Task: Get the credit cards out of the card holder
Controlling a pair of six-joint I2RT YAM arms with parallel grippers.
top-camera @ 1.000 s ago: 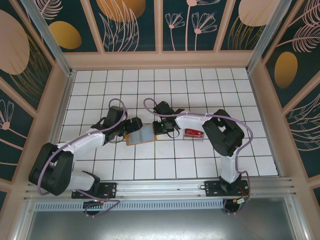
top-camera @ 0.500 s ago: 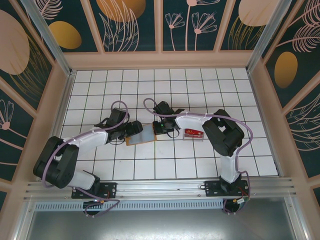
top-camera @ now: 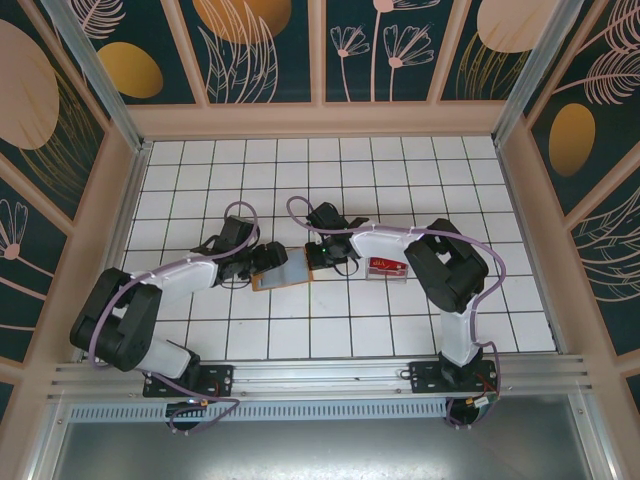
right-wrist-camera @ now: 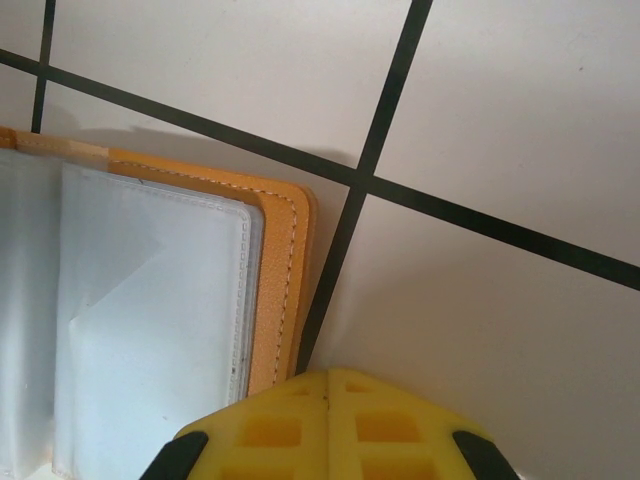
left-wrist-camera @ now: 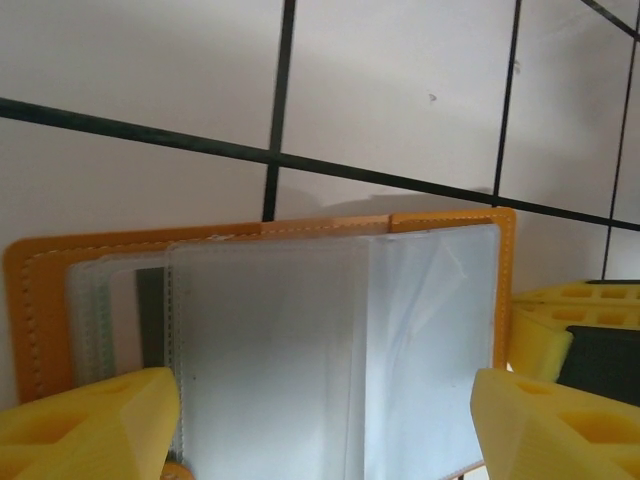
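Observation:
The card holder point(top-camera: 282, 271) lies open on the tiles, tan-orange outside with clear grey-blue pockets point(left-wrist-camera: 330, 350) facing up. My left gripper point(top-camera: 266, 258) hovers over its left half, open, with the yellow fingers point(left-wrist-camera: 95, 425) wide on either side of the pockets. A dark strip point(left-wrist-camera: 150, 320) shows under the left pockets; I cannot tell whether it is one of the credit cards. My right gripper point(top-camera: 322, 256) is shut, its yellow tip point(right-wrist-camera: 328, 385) down at the holder's right edge point(right-wrist-camera: 280, 290). Nothing sits between its fingers.
A small clear box with red contents point(top-camera: 386, 267) rests on the tiles just right of the right gripper, under the right arm's forearm. Wooden walls point(top-camera: 320, 120) close in the tiled floor at the back and sides.
The left arm's shoulder and elbow have swung inward and forward, while its gripper stayed over the holder's left half. The right arm and the holder have not moved.

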